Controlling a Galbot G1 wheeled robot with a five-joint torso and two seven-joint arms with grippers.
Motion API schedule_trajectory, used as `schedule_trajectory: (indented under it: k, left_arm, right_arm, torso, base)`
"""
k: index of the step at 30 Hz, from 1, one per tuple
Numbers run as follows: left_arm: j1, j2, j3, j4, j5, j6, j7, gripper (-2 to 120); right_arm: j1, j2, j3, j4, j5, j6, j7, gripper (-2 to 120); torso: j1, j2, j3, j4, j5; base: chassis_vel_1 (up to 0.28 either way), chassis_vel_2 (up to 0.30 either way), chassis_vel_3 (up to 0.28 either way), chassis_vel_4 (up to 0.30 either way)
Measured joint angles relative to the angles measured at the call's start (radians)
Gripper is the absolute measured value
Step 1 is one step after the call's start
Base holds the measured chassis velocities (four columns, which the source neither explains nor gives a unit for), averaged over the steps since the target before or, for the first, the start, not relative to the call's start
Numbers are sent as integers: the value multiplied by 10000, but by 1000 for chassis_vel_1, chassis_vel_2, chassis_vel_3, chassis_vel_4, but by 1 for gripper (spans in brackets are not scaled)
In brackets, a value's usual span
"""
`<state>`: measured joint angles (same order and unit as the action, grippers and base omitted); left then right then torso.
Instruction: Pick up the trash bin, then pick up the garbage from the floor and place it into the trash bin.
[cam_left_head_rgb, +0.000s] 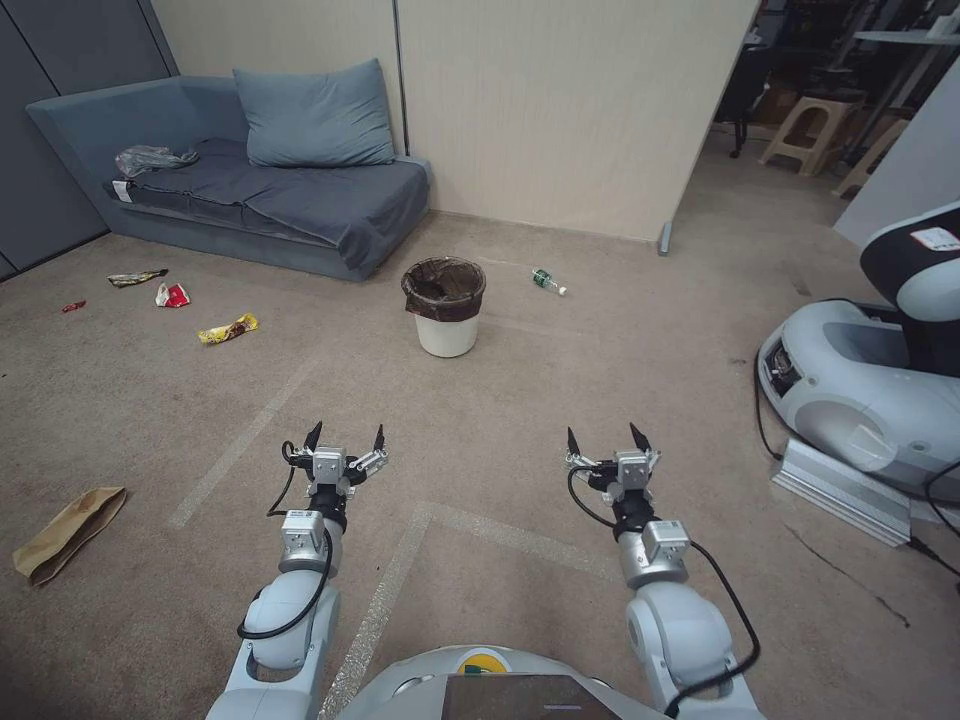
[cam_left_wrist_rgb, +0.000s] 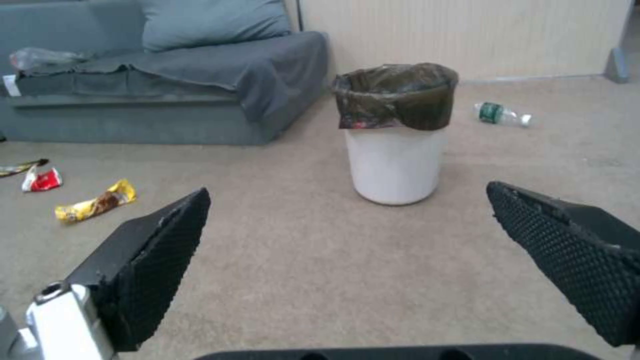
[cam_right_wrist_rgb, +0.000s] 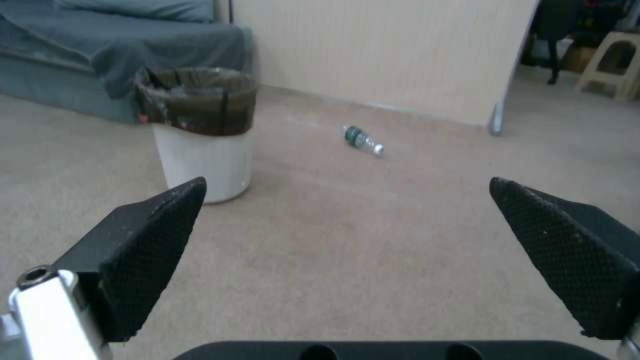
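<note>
The trash bin (cam_left_head_rgb: 445, 306), a white bucket with a dark bag over its rim, stands upright on the carpet ahead of me, also in the wrist views (cam_left_wrist_rgb: 396, 132) (cam_right_wrist_rgb: 200, 132). Garbage lies scattered: a green-labelled bottle (cam_left_head_rgb: 547, 281) (cam_left_wrist_rgb: 501, 114) (cam_right_wrist_rgb: 362, 139) right of the bin, a yellow wrapper (cam_left_head_rgb: 228, 328) (cam_left_wrist_rgb: 96, 201), a red-white wrapper (cam_left_head_rgb: 172, 295) (cam_left_wrist_rgb: 41, 179), a dark wrapper (cam_left_head_rgb: 136, 277) and a brown paper bag (cam_left_head_rgb: 68, 531) on the left. My left gripper (cam_left_head_rgb: 347, 437) and right gripper (cam_left_head_rgb: 606, 439) hang open and empty, well short of the bin.
A grey sofa (cam_left_head_rgb: 270, 195) with a pillow and a plastic bag stands behind the bin against a beige partition (cam_left_head_rgb: 560, 110). Another robot's white base (cam_left_head_rgb: 870, 390) with cables sits at the right. A small red scrap (cam_left_head_rgb: 73, 306) lies far left. Open carpet separates me from the bin.
</note>
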<state>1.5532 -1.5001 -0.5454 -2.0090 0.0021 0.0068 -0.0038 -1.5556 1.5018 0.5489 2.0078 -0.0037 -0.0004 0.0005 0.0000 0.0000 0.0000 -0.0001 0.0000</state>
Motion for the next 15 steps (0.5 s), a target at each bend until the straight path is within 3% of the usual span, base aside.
schedule_trajectory:
  k: [5, 7, 10, 13, 15]
  left_arm:
    - [234, -9, 306, -607, 200, 469, -287, 100]
    - [204, -10, 252, -633, 153, 326, -202, 100]
    - [250, -10, 294, -703, 207, 444, -276, 100]
    - [782, -41, 1034, -2079, 766, 1637, -1003, 100]
    - [879, -46, 1170, -2307, 862, 1836, -1125, 100]
  right_arm:
    - [-846, 290, -208, 1197, -541, -49, 149, 100]
    - [-961, 241, -157, 1275, -365, -24, 90, 100]
    - [-1026, 252, -151, 1312, -390, -16, 97, 100]
    - [-1903, 592, -385, 2601, -1070, 17, 277, 100]
    - [-2079, 657, -433, 2842, -1198, 21, 311, 100]
  torso:
    - [0, 0, 0, 2, 1]
    - [-2, 3, -2, -6, -1]
    - [-1, 0, 1, 7, 1]
    - [-1, 1, -1, -1, 1]
    - [-1, 1, 0, -1, 0]
  base:
    - [0, 0, 0, 0]
    - [0, 0, 0, 0]
    - [0, 0, 0, 0]
    - [0, 0, 0, 0]
    - [0, 0, 0, 0]
